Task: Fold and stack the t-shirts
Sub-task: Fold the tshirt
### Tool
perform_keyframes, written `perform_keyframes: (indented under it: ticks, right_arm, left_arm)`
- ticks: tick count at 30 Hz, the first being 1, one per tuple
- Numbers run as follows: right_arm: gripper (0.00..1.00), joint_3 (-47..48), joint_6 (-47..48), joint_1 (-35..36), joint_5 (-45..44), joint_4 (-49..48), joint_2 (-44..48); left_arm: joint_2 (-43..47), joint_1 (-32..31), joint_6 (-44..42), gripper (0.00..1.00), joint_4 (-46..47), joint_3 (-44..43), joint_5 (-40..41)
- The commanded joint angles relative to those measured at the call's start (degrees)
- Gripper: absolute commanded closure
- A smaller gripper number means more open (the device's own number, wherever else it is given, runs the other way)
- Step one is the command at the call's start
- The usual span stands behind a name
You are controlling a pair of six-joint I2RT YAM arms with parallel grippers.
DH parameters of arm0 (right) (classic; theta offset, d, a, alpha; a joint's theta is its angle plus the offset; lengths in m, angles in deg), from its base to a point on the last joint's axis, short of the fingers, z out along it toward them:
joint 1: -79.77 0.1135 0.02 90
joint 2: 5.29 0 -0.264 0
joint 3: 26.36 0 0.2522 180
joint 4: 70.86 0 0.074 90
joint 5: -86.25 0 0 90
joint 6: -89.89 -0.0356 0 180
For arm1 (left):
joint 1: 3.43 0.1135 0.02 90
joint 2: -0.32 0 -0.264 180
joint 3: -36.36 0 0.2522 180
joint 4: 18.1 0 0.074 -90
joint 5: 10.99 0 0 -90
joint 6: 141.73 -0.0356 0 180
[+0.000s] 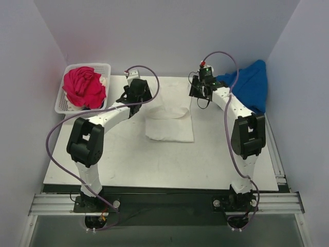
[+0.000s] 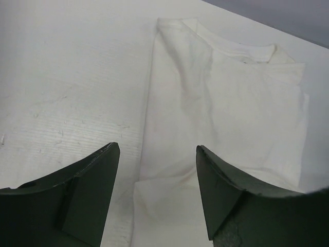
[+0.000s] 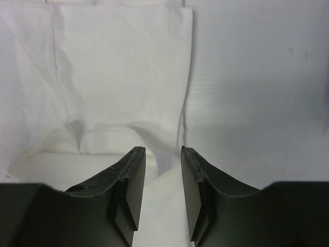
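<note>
A white t-shirt [image 1: 169, 123] lies folded into a long strip in the middle of the table. My left gripper [image 1: 145, 98] is open just above the strip's left edge; in the left wrist view the gripper [image 2: 157, 146] straddles that edge of the shirt [image 2: 226, 103]. My right gripper [image 1: 198, 99] is at the strip's right edge near the far end. In the right wrist view the gripper [image 3: 163, 149] stands narrowly open with wrinkled cloth [image 3: 118, 67] between the fingers. A bright blue shirt [image 1: 251, 85] is heaped at the back right. A magenta-pink shirt [image 1: 83, 87] fills the basket.
The white lattice basket [image 1: 60, 105] stands at the table's back left corner, with some white cloth beside the pink shirt. Grey walls close in the table at the back and on both sides. Purple cables loop over both arms.
</note>
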Motion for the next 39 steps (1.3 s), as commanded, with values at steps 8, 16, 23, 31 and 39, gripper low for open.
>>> perform_keyframes:
  ticks: [8, 16, 23, 31, 39]
  right_arm:
    - [0.66, -16.6, 2.1, 8.6, -4.7, 3.2, 11.3]
    - [0.7, -15.3, -0.7, 10.9, -0.8, 2.4, 5.9]
    - [0.71, -13.1, -1.5, 11.3, 0.2, 1.3, 1.1]
    - [0.72, -6.7, -2.3, 8.9, 1.8, 1.2, -6.0]
    - [0.73, 3.7, -2.3, 3.3, 2.7, 1.3, -11.2]
  left_arm:
    - [8.9, -2.1, -3.1, 0.3, -4.0, 7.0, -11.5]
    - [4.0, -3.9, 2.9, 0.35, -4.0, 10.1, -15.8]
    - [-0.2, -5.0, 4.2, 0.37, -4.5, 8.8, -14.3]
    - [-6.2, -4.5, 2.8, 0.37, -6.4, 2.0, -11.8]
    - [-12.1, -2.5, 0.7, 0.37, -8.9, -10.1, -7.2]
